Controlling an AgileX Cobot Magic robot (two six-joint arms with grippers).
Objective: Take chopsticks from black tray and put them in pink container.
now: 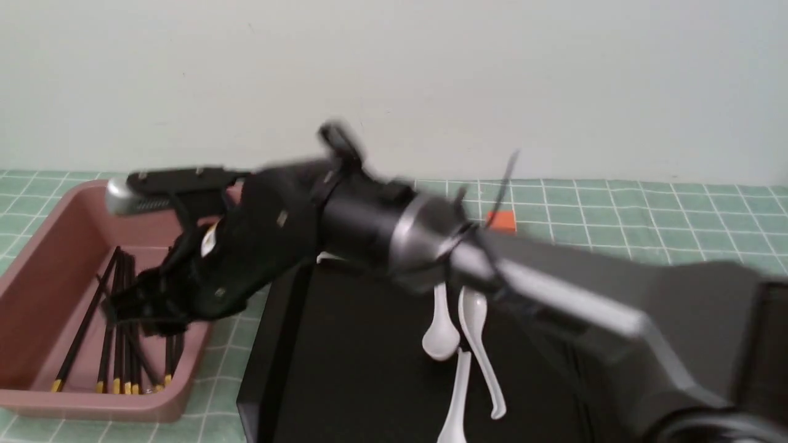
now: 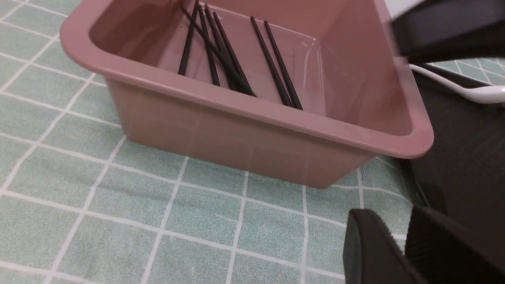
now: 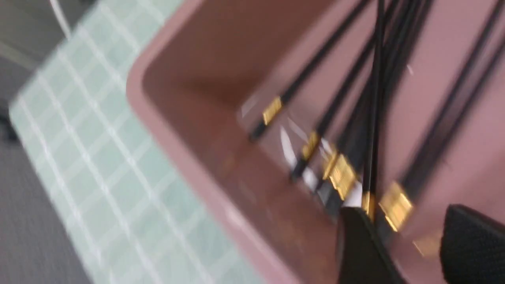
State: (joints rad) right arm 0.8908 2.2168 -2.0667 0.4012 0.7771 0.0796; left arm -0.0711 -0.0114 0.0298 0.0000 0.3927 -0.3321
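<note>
The pink container (image 1: 43, 277) stands at the left on the green checked cloth, with several black chopsticks (image 1: 117, 320) lying in it, gold ends toward me. My right arm reaches across from the right, and my right gripper (image 1: 132, 307) hangs high over the sticks in the container. In the right wrist view, the right gripper (image 3: 410, 232) is open. The chopsticks' gold ends (image 3: 343, 175) lie just beyond its fingers (image 3: 355, 244), one stick running close along a finger. The left gripper (image 2: 398, 232) hovers over the cloth beside the container (image 2: 252, 130), slightly open and empty. The black tray (image 1: 345, 344) sits right of the container.
White spoons (image 1: 474, 320) lie on the tray's bare black surface, one also in the left wrist view (image 2: 473, 92). A small orange block (image 1: 502, 220) sits on the cloth behind the tray. The pale wall runs along the back.
</note>
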